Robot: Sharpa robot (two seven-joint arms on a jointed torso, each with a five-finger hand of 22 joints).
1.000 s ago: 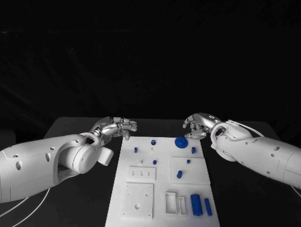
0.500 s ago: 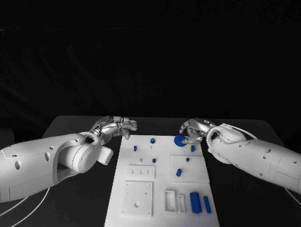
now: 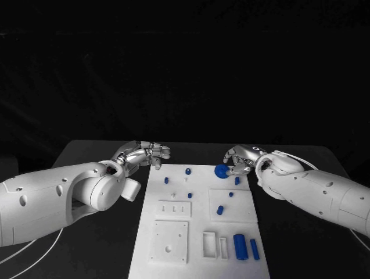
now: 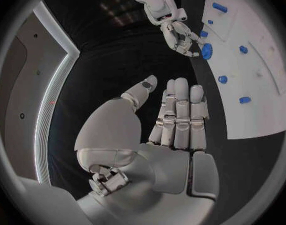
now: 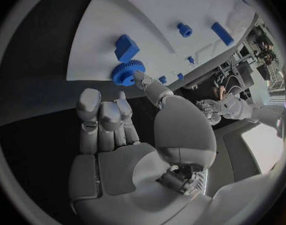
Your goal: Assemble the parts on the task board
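Early in assembly: right hand (image 3: pixel 240 159) touching blue gear (image 3: pixel 222 170) at white board's (image 3: pixel 172 232) far edge, grip unclear; left hand (image 3: pixel 144 155) empty, fingers extended; most blue pieces loose.

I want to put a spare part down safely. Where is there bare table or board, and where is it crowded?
Bare black table lies outside the left hand. The task board is bare between its pegs. Crowded: far right corner, where the right hand meets the blue gear.
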